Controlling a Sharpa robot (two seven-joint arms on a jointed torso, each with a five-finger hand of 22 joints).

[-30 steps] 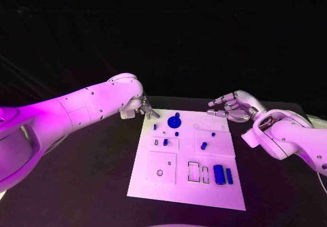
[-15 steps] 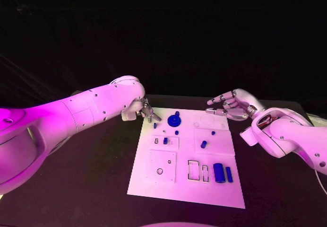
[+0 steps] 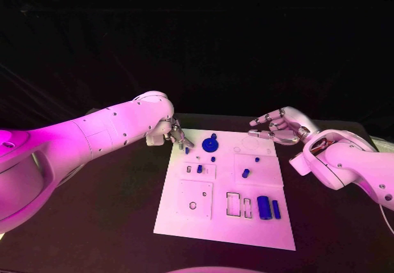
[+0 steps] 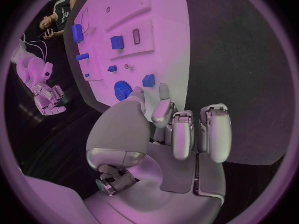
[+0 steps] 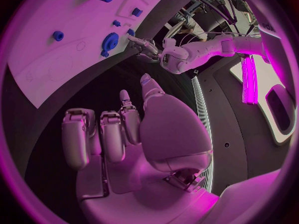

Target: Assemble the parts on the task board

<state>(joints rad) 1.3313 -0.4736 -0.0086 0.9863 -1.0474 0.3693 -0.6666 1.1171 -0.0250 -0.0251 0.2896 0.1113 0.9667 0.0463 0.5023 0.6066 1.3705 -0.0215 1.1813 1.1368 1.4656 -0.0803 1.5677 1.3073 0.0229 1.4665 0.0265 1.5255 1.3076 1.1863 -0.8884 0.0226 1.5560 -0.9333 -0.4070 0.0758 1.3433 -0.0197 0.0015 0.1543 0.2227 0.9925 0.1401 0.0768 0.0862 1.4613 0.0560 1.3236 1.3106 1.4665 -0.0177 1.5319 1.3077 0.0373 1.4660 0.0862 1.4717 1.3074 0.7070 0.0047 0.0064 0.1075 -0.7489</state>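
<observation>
left hand (image 3: 174,134) at the far-left corner of the task board (image 3: 205,222), fingertips (image 4: 164,91) curled narrow over the board edge, nothing held afaict; bare black table (image 3: 98,227) all down the left side of the board, room to move there; on the board, l to r: small blue peg (image 3: 187,151) just beside the left fingertips, blue gear (image 3: 210,146) near the far edge w/ a small knob just beyond it, small blue pieces (image 3: 198,169) mid-board, blue stub (image 3: 245,174) right of centre, blue cylinder (image 3: 264,208) and thin blue bar (image 3: 276,211) side by side near the near-right corner; right hand (image 3: 278,128) off the far-right corner, clear of the board, fingers loosely curled and apart, holding nothing; bare table right of the board too, right forearm over part of it; vs 1 s ago: left hand has crept slightly toward the peg, right hand and parts unchanged.
</observation>
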